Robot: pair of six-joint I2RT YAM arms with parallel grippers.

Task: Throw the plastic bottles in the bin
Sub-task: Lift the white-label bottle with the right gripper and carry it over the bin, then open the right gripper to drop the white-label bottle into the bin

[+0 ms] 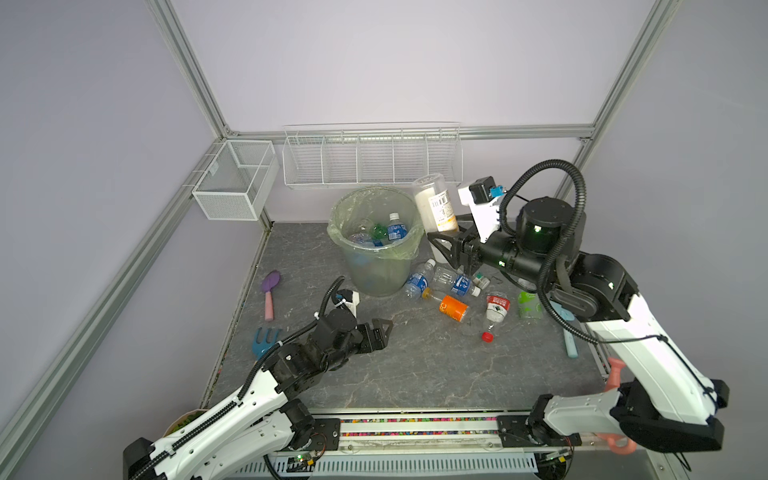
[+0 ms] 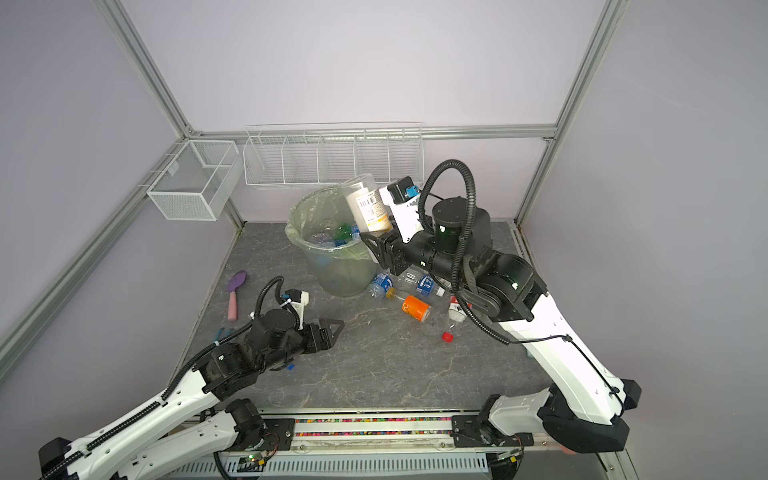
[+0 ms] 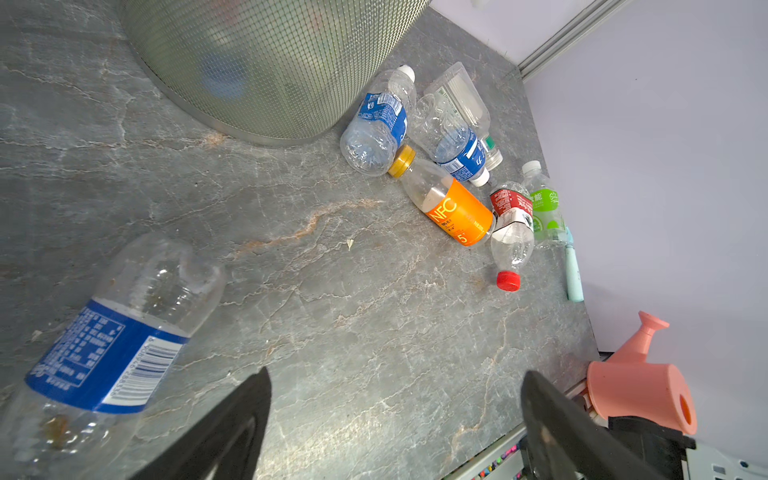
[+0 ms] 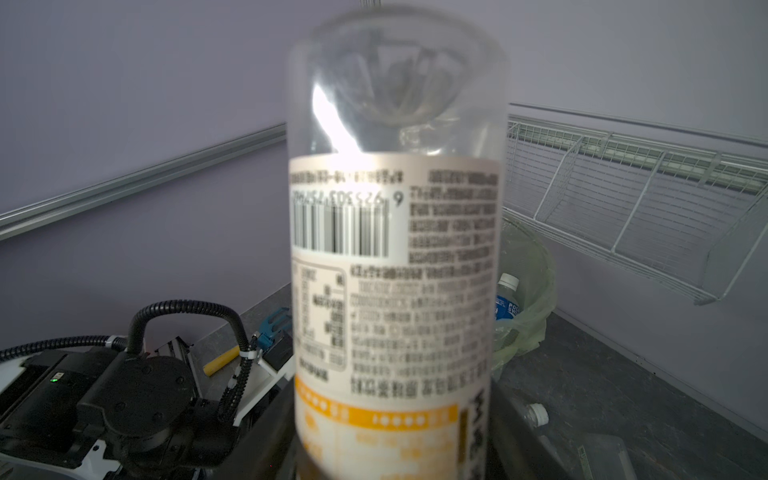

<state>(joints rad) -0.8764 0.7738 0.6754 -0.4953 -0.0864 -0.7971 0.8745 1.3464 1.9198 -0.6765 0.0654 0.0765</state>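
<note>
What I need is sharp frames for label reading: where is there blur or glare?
Right wrist view: the white-label bottle looms close, its print soft, a glare patch on its clear part. Left wrist view: sharp; the orange-label bottle reads clearly. Both top views: evenly lit, labels too small to read.

The bottles (image 3: pixel 376 124) are glossy clear plastic, the bin (image 3: pixel 270 62) translucent textured plastic, the tabletop (image 3: pixel 374 332) matt veined stone-look.
</note>
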